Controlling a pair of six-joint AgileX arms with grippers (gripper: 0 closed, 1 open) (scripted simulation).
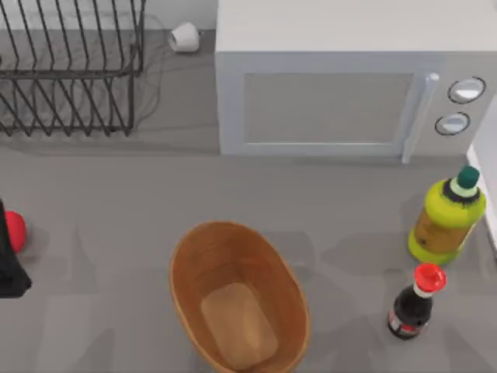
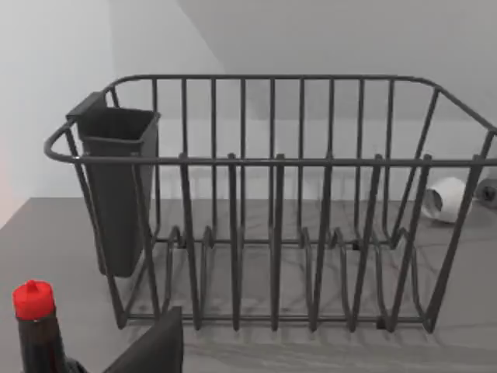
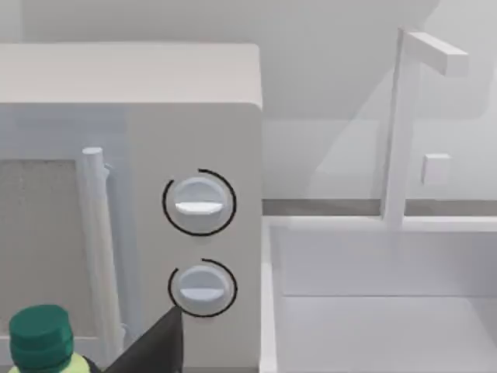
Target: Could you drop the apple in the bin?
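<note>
- While the left gripper (image 1: 11, 260) is seen in the top view as a dark shape cut off at the table's left edge, whether its fingers are apart or together cannot be told.
- Just beside that dark shape, the apple (image 1: 15, 231) is seen at the far left of the table, partly covered; whether it is gripped or merely touched cannot be made out.
- A dark wedge at the near edge of the left wrist view is taken to be part of that gripper, but its fingertips are out of frame.
- Of the right gripper (image 3: 151, 350), a dark wedge is seen before the microwave's lower knob (image 3: 201, 287); its jaw state cannot be told either.
- Nothing is seen inside the bin (image 1: 190, 256), which stands near the middle of the table, well apart from the apple to its left, so the drop is judged not yet done.
- What is left, by this judgement: the apple must be secured if it is not already, carried rightward over the bin, and released.
- Off the route, the wire dish rack (image 1: 70, 70) stands at the far left, and the dark red-capped bottle (image 1: 414, 303) and the yellow-green bottle (image 1: 447, 219) at the right.
</note>
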